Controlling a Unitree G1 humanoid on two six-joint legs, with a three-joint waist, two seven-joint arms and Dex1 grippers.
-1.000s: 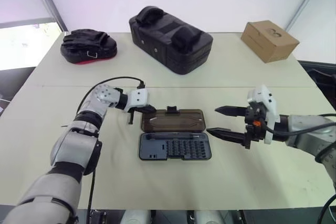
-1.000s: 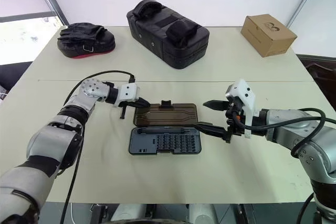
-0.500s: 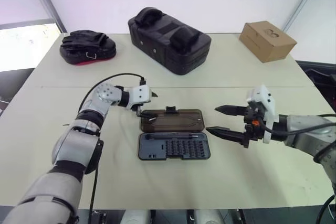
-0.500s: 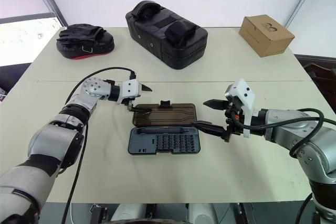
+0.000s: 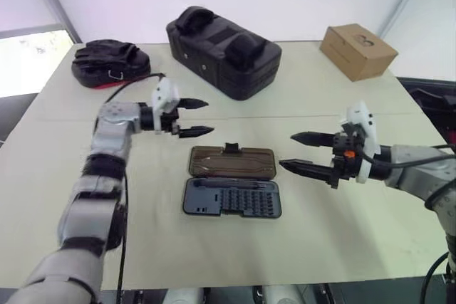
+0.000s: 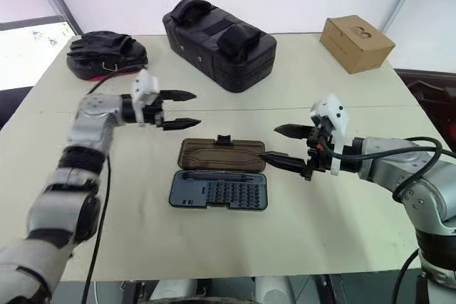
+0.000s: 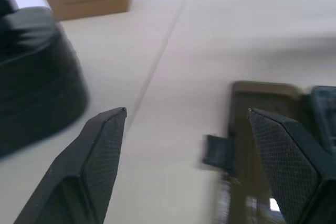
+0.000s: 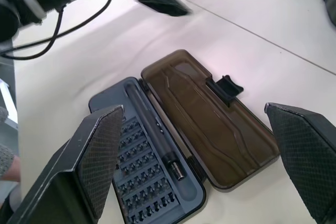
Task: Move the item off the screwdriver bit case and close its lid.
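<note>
The left gripper (image 6: 179,109) hangs above the table, up and to the left of the case, its two black fingers spread wide with nothing between them and touching nothing. The right gripper (image 6: 279,144) hovers just off the right end of the case, fingers fully apart and likewise empty, pointing in toward the lid.

The screwdriver bit case (image 6: 218,191) lies flat near the middle of the table, fully opened out. Its grey tray with the rows of bits is on the side toward the front edge. The lid (image 6: 221,154) is folded back flat on the side toward the far edge, its small black tab (image 6: 224,139) at the far long edge. Nothing rests on tray or lid, so what looks left to do is the closing.

The main risk is that the lid lies flush on the table with little to catch. A finger pushing at its edge or tab may slide the light case across the surface instead of swinging the lid over. If the lid comes down skewed, it might not latch. A finger dragged through the tray could knock bits loose.

Toward the far edge sit a black padded bag (image 6: 217,44), black gloves (image 6: 105,51) near the far left corner and a cardboard box (image 6: 356,42) near the far right corner, all well apart from the case.
</note>
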